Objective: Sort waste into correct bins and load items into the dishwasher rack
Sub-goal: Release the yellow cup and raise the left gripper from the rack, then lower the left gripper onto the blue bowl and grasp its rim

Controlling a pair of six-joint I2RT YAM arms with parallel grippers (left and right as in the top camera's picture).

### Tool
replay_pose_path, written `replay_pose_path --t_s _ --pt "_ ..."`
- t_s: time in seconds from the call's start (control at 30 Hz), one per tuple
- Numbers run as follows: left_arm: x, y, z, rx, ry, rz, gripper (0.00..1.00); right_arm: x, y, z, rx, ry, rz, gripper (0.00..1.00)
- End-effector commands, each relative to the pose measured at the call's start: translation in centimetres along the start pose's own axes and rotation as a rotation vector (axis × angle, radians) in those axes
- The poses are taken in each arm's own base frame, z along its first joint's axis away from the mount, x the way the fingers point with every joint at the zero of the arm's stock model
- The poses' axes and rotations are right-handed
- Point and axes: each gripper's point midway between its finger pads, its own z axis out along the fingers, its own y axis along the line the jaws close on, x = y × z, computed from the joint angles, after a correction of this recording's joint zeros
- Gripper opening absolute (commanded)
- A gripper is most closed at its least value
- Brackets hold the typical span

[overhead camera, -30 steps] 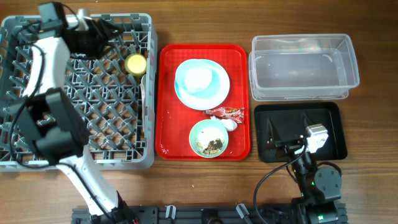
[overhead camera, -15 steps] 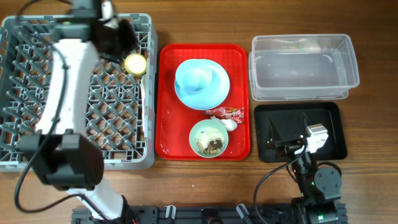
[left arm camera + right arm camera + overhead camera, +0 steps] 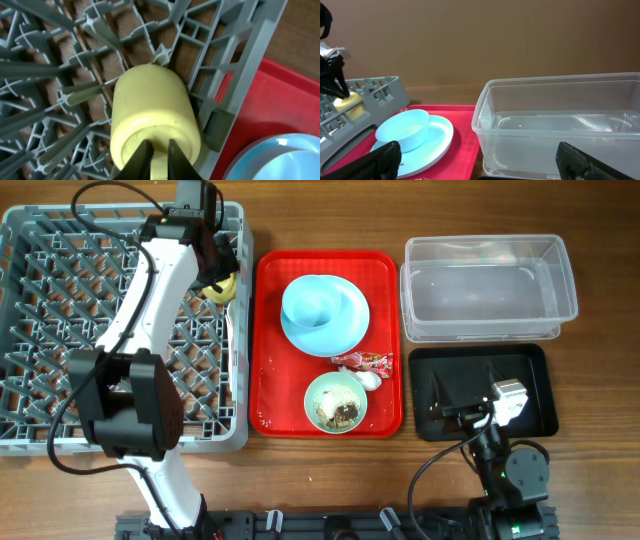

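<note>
The small yellow cup [image 3: 152, 117] lies tilted in the back right corner of the grey dishwasher rack [image 3: 60, 435], close to its right wall. My left gripper [image 3: 159, 161] is shut to a thin slit, and its tips rest on the cup's near end face [image 3: 224, 286]. Nothing shows pinched between them. On the red tray [image 3: 270, 330] are the light blue plate [image 3: 350, 330], a pale green bowl [image 3: 336, 402] with food scraps, the red-and-white wrapper [image 3: 362, 361] and the white tissue [image 3: 371, 379]. My right gripper [image 3: 462, 385] hangs wide open over the black tray [image 3: 540, 410].
The clear tub [image 3: 489, 242] stands behind the black tray at the right. A light blue bowl-shaped dish [image 3: 402, 130] sits on the plate. A thin white utensil [image 3: 232, 330] lies along the rack's right wall. Upright pegs fill the rack.
My left arm swung right across the back of the rack to the yellow cup, and its jaws closed. The cup now sits tilted under the gripper. The right arm has not moved.
</note>
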Motion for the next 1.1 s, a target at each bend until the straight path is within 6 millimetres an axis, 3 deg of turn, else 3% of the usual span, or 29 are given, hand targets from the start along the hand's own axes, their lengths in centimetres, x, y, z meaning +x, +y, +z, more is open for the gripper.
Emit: replay_pose_path --t_s 0.0,0.13,0.3,0.43,0.53,0.67,0.97,1.07 --pt "-1.4 0.2 -1.5 -0.001 -0.07 -0.007 0.22 -0.1 -0.1 0.0 0.004 -0.004 -0.007 1.0" --pt "-2.0 -1.4 -6.6 0.09 -0.15 0.003 0.31 -0.1 -0.1 0.0 0.004 -0.004 -0.008 1.0" --pt "0.0 -6.1 -13.1 0.298 -0.183 0.077 0.38 -0.1 -0.1 0.0 0.004 -0.004 -0.008 1.0" --pt "3.2 -9.4 -14.6 0.35 -0.15 0.167 0.43 -0.1 -0.1 0.0 0.004 -0.004 -0.008 1.0" --pt "5.5 -11.6 -13.7 0.35 -0.103 0.231 0.4 -0.1 -0.1 0.0 0.004 -0.004 -0.008 1.0" --pt "7.3 -13.1 -11.4 0.309 -0.06 0.274 0.34 -0.1 -0.1 0.0 0.004 -0.004 -0.008 1.0" --pt "11.1 -14.3 -2.6 0.196 0.115 0.305 0.35 -0.1 -0.1 0.0 0.004 -0.004 -0.008 1.0" --pt "11.2 -14.2 -0.6 0.167 0.124 0.304 0.35 -0.1 -0.1 0.0 0.004 -0.004 -0.008 1.0"
